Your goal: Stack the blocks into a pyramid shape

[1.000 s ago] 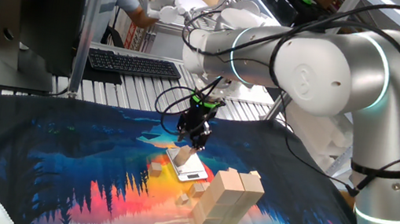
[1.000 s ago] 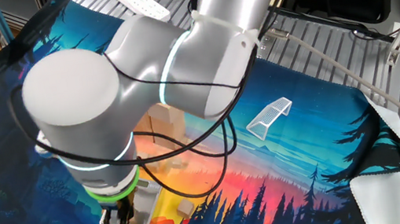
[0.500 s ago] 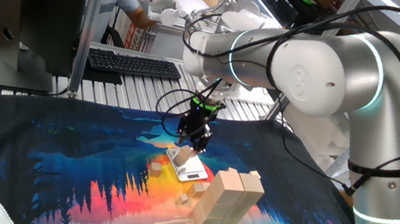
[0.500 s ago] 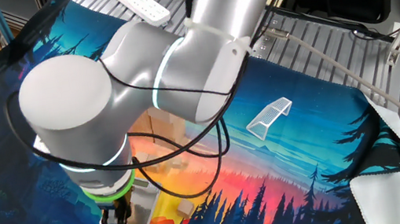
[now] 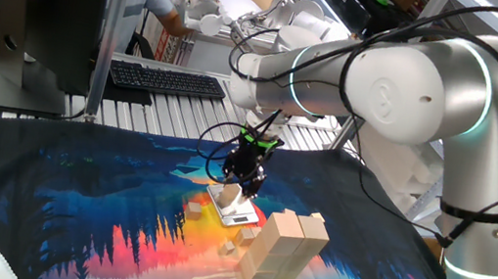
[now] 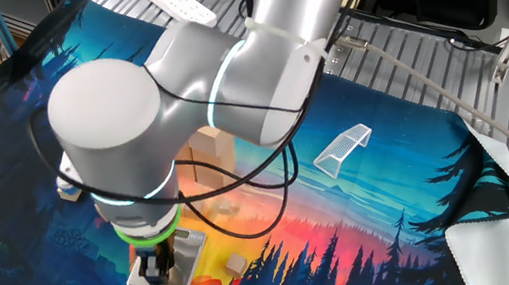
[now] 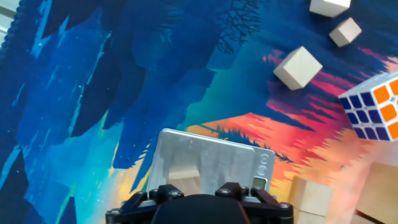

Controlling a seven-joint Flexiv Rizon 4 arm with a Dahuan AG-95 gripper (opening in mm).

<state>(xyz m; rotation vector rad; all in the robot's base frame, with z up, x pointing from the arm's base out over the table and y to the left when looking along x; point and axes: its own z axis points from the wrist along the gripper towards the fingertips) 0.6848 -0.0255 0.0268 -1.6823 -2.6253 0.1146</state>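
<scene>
A pale wooden block (image 5: 228, 197) stands on the flat silver scale (image 5: 239, 217) in the middle of the mat. My gripper (image 5: 242, 180) is right down over this block, fingers on either side of its top; whether they press it does not show. In the hand view the same block (image 7: 185, 181) peeks out just above the gripper body (image 7: 199, 205), on the scale (image 7: 211, 155). A stack of larger blocks (image 5: 283, 246) stands to the right of the scale. Small cubes (image 7: 297, 67) (image 7: 345, 31) lie loose on the mat. From the other side the arm hides most of the gripper (image 6: 157, 268).
A Rubik's cube (image 7: 374, 106) lies near the big blocks (image 7: 311, 196). A white mesh piece (image 6: 343, 146) rests on the mat toward the metal table. A loose block (image 6: 67, 188) sits at the mat's far side. A keyboard (image 5: 167, 79) lies behind the mat.
The gripper has come down and shifted slightly onto the block on the scale. The arm's elbow has shifted only slightly. The blocks have not moved.
</scene>
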